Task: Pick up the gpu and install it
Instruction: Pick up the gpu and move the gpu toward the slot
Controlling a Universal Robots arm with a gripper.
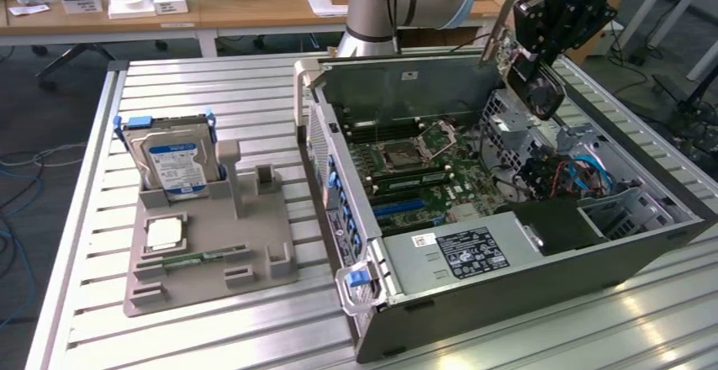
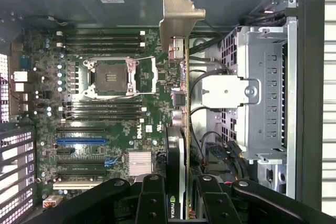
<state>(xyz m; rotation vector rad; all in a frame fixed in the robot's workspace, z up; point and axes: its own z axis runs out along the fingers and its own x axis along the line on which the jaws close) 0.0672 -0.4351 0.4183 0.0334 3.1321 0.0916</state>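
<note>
The gpu (image 1: 536, 80) hangs tilted over the far right side of the open computer case (image 1: 505, 290), above its motherboard (image 1: 418, 168). My gripper (image 1: 530, 49) is shut on it. In the wrist view the gpu (image 2: 178, 100) shows edge-on: green board, black cooler and silver end bracket (image 2: 176, 19) pointing toward the case's rear wall. It hovers between the motherboard (image 2: 105, 103) and the metal drive cage (image 2: 262, 93). My gripper (image 2: 178, 208) clamps the card's near end, with the black fingers (image 2: 152, 203) on either side. The card is off to the side of the expansion slots (image 2: 81, 141), touching none that I can see.
A grey holder (image 1: 208, 252) on the slatted table at the exterior view's left carries a hard drive (image 1: 168, 164), a memory stick (image 1: 202, 258) and a small square chip (image 1: 165, 234). Cables (image 1: 567, 172) crowd the case beside the drive cage. A desk (image 1: 168, 8) stands behind.
</note>
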